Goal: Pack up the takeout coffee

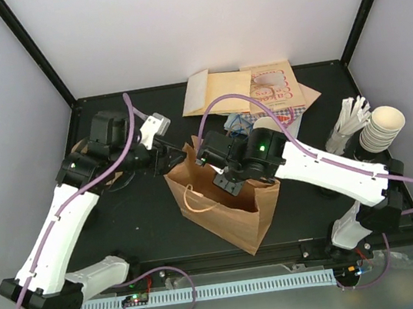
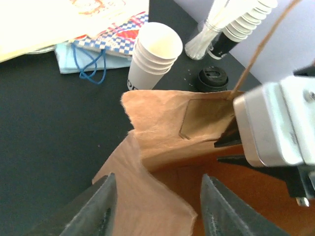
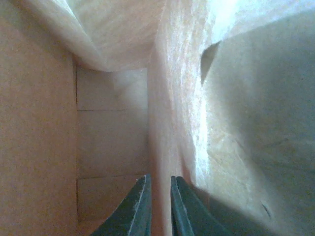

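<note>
1. Table (image 1: 141, 234): black surface. A brown paper bag (image 1: 235, 216) occupies the centre of the top view, with a twisted-paper handle (image 1: 195, 200) lying on its near face.
2. Right gripper (image 3: 160, 181): inserted in the bag mouth. The fingers are almost closed, slightly apart and not gripping the bag wall. The right wrist view shows only paper walls and the creased bag floor beyond the fingers.
3. Left gripper (image 2: 157, 184): positioned at the upper left edge of the bag. The jaws are released and spread wide, with the torn paper rim between them.
4. Beyond the bag: a stack of lidless cream cups (image 2: 151, 51), then a black lid (image 2: 212, 78) with a sip hole. What is under the lid cannot be determined.
5. Right of the top view: a second cup stack (image 1: 383, 126) beside a bundle of white wrapped sticks (image 1: 346, 124).
6. Far edge: flat printed paper sleeves (image 1: 274, 86).
7. Takeout coffee: its location and appearance cannot be determined from these views.
</note>
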You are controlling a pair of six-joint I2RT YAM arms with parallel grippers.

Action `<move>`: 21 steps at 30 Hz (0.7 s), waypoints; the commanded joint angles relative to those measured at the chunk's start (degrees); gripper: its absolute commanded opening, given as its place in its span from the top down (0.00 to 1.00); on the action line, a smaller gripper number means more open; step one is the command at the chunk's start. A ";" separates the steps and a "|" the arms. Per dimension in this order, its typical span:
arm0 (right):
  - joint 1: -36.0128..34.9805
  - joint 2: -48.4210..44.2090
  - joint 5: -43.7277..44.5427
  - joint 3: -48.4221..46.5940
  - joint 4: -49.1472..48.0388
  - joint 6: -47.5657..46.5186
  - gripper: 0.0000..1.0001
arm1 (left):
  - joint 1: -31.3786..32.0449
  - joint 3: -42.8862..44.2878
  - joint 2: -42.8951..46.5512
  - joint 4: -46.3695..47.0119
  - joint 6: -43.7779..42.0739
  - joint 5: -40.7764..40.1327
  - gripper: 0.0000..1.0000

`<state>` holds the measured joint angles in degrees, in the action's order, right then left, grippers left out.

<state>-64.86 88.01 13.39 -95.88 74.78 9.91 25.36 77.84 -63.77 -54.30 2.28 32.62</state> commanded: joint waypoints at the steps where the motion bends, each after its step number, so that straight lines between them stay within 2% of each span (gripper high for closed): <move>1: -0.38 -1.39 -1.43 -1.51 0.28 -2.38 0.84 | 0.21 4.61 -2.05 -3.78 -2.50 -4.91 0.45; 7: -0.57 -1.61 -3.74 -0.89 0.80 -2.59 0.85 | 1.76 11.33 -6.92 -9.24 -3.87 -7.62 0.39; 10: -0.57 -1.81 -3.50 -0.01 0.53 -1.59 0.85 | 5.31 11.97 -7.77 -9.92 -4.37 -9.10 0.33; 13: -0.62 -3.02 -3.65 1.20 -1.57 0.03 0.85 | 8.66 12.70 -9.16 -11.53 -3.99 -12.22 0.31; 18: -0.62 -5.91 -6.46 4.18 -6.00 2.09 0.87 | 9.85 13.32 -10.50 -13.54 -1.81 -15.68 0.30; 21: -0.62 -6.42 -7.06 5.32 -6.72 2.44 0.88 | 10.67 12.74 -9.97 -14.11 -1.23 -15.28 0.25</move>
<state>-65.04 83.48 8.21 -91.77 71.05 10.74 35.03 88.86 -74.11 -65.34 -0.36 19.64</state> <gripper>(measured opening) 0.125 0.717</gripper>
